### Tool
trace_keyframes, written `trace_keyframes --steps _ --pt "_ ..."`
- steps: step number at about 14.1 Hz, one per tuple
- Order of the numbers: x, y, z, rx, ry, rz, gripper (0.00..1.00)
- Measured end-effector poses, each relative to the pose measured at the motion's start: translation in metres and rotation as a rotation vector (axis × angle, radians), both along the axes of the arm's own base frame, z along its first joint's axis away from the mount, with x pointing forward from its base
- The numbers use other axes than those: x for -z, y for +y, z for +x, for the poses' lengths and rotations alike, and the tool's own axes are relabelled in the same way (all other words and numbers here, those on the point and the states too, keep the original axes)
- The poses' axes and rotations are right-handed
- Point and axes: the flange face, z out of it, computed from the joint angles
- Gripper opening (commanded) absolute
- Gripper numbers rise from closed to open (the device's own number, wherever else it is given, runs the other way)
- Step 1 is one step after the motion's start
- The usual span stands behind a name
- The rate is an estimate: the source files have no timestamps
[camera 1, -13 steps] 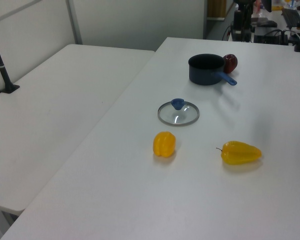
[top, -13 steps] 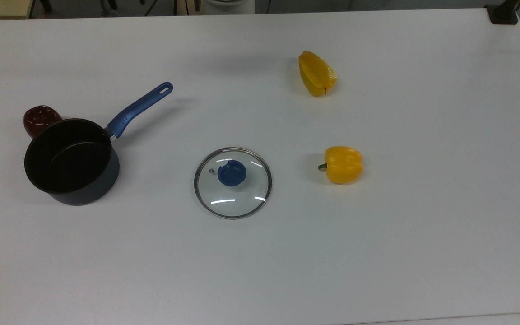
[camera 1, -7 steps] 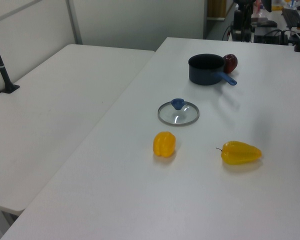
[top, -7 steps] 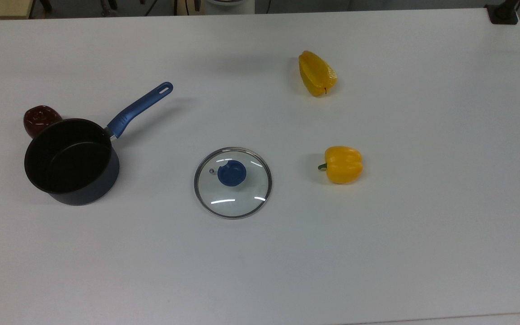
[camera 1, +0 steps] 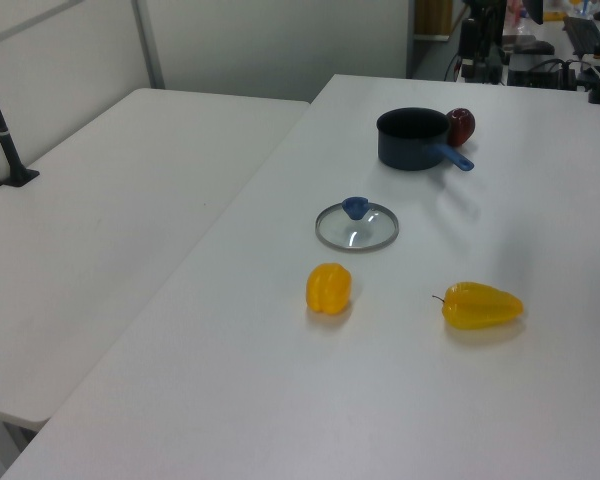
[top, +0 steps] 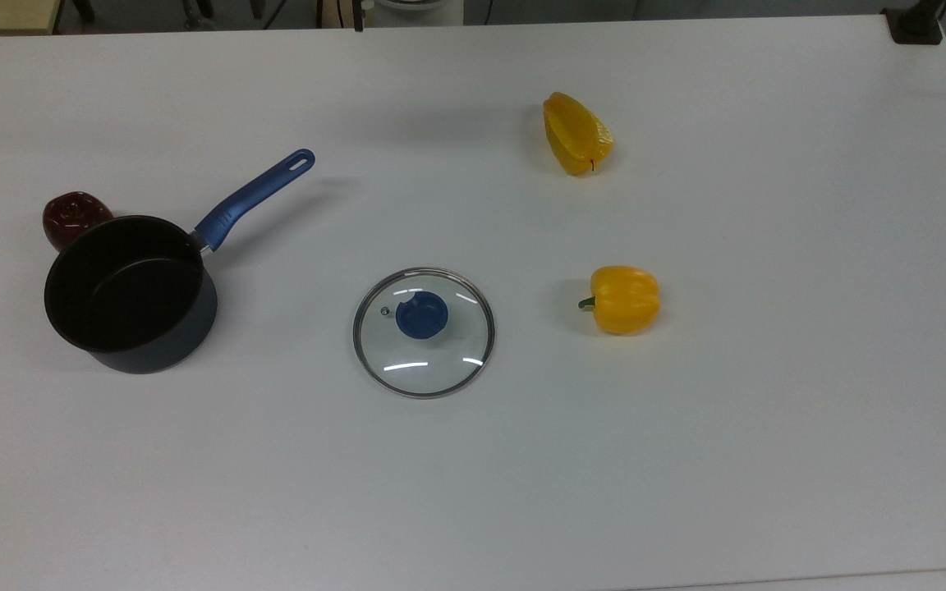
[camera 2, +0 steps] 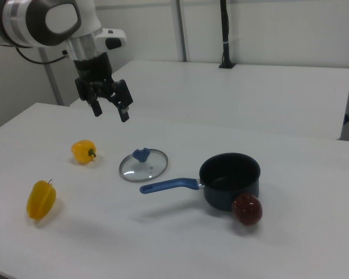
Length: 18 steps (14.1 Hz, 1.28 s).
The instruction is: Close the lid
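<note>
In the right view, the red apple sits nearest, touching the open dark saucepan, the lid lies flat on the white table to their left, and beyond it the gripper hangs with fingers spread, empty.

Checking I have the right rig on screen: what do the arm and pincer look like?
In the right view, the arm is glossy white with rounded segments, a grey disc on the joint and a dark band near its end. A black cable trails behind it. The wrist below is black, ending in a black pincer with two fingers.
</note>
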Motion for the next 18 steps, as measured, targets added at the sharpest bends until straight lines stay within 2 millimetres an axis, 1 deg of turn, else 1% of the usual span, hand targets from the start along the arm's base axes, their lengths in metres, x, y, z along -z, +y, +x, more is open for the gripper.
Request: trace_keyframes --steps 2,3,6,8,11,12,15,18 --pt "0.005 0.002 0.01 -0.001 -0.037 0.021 1.0" --pt "0.011 0.003 0.016 -0.002 -0.048 0.026 1.0" --pt "0.036 0.008 0.038 -0.006 -0.073 0.035 1.0" --pt "0.056 0.013 0.052 -0.002 -0.087 0.039 1.0" --pt "0.094 0.022 0.075 -0.007 -0.101 0.046 1.0" --pt "0.111 0.029 0.083 -0.008 -0.114 0.05 1.0" --pt "0.152 0.048 0.104 0.018 -0.152 0.066 1.0" --pt "0.196 0.068 0.118 0.015 -0.163 0.076 1.0"
